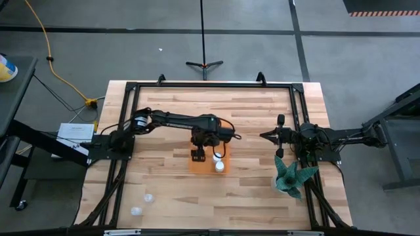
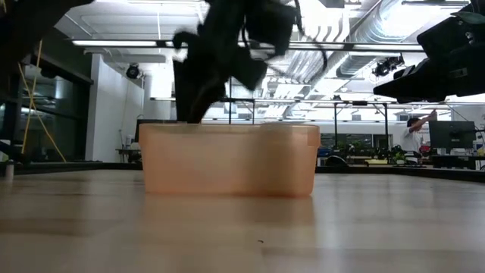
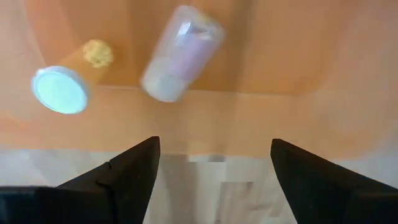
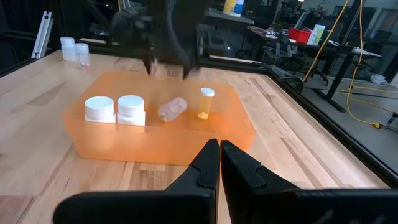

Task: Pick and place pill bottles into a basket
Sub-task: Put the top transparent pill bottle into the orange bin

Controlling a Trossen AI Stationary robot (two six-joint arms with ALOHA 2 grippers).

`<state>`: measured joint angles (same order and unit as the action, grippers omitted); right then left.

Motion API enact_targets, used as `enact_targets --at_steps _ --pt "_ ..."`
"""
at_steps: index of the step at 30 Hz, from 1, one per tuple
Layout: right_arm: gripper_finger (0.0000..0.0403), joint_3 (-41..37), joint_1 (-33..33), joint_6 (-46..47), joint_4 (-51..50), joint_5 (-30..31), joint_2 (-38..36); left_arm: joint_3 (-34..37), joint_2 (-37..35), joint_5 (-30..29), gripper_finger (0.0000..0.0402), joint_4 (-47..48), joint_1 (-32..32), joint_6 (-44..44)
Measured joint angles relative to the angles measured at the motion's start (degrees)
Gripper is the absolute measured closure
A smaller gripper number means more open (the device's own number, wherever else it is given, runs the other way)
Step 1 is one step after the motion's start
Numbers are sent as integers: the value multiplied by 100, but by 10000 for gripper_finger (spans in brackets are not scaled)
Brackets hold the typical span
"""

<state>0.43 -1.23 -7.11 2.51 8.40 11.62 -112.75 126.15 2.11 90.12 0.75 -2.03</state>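
The orange basket (image 1: 205, 168) stands at the table's middle and also shows in the low view (image 2: 227, 163). My left gripper (image 3: 214, 146) hovers open just above the basket's left part (image 1: 197, 155), touching nothing. Below its fingers a pale bottle (image 3: 180, 53) lies on its side in the basket, blurred. A yellowish white-capped bottle (image 3: 62, 87) stands beside it. The right wrist view shows both, the lying bottle (image 4: 172, 109) and the yellowish one (image 4: 206, 102), plus two more upright bottles (image 4: 115, 109) in the basket. My right gripper (image 1: 266, 136) waits shut to the basket's right.
Two more bottles (image 1: 142, 204) stand on the table near its front left and also show in the right wrist view (image 4: 73, 48). A teal spiky plant (image 1: 292, 176) stands at the right, close under my right arm. A black frame (image 1: 210, 85) rims the table.
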Motion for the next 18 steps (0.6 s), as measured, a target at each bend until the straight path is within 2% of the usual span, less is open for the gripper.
enact_targets --at_steps 3,7,9,13,18 --pt "396 0 0 0 -3 1 0 3 -253 140 75 -11 96 -196" --pt "396 0 0 0 -5 0 0 11 -641 2 91 -6 288 -615" --pt "396 0 0 0 -5 2 -2 115 -904 -354 100 -31 438 -835" --pt "396 0 0 -1 -5 2 -2 564 -1631 -1429 116 -97 838 -1483" --pt "396 0 0 -137 62 73 -6 1948 -3094 -2219 134 -1340 1303 -1843"
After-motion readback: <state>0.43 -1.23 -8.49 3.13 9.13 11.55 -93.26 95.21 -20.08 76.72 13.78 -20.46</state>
